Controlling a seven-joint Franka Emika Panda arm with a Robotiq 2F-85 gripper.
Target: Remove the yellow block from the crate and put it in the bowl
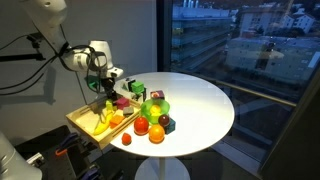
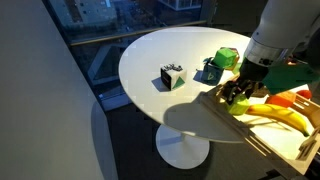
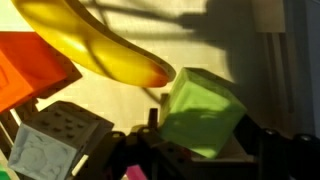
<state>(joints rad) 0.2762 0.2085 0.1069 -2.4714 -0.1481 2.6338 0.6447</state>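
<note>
The yellow block (image 3: pixel 203 108), which looks yellow-green in shadow, sits tilted between my gripper's (image 3: pixel 200 145) fingers in the wrist view. In both exterior views the gripper (image 1: pixel 104 97) (image 2: pixel 237 96) is over the light wooden crate (image 1: pixel 84 122) (image 2: pixel 262 140), closing on the block (image 2: pixel 240 106) low over the crate floor. The lime-green bowl (image 1: pixel 151 108) (image 2: pixel 226 58) stands on the round white table, apart from the crate.
In the crate lie a banana (image 3: pixel 100 45) (image 2: pixel 285 118), an orange block (image 3: pixel 30 72) and a grey perforated cube (image 3: pixel 55 140). On the table are orange balls (image 1: pixel 141 126), a dark green piece (image 2: pixel 208 72) and a black-and-white cube (image 2: pixel 172 76).
</note>
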